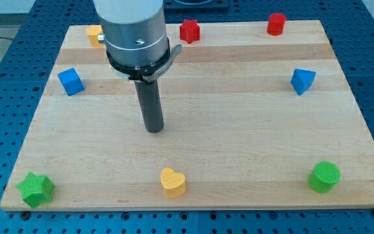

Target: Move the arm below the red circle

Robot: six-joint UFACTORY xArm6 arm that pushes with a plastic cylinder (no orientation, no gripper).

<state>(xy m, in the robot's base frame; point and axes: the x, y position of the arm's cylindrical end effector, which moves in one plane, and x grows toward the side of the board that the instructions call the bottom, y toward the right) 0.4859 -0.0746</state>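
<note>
The red circle (276, 23), a short red cylinder, stands near the board's top edge at the view's right. My tip (154, 130) rests on the board left of centre, far to the lower left of the red circle. A red star (189, 30) sits at the top middle, right of my arm's body. A blue cube (71, 81) lies left of the tip. A yellow heart (173, 182) lies below the tip near the bottom edge.
A blue triangular block (302, 80) sits at the right. A green cylinder (323, 177) is at the bottom right, a green star (35, 189) at the bottom left. A yellow block (95, 35) is partly hidden behind the arm at top left. The wooden board (239, 130) lies on a blue perforated table.
</note>
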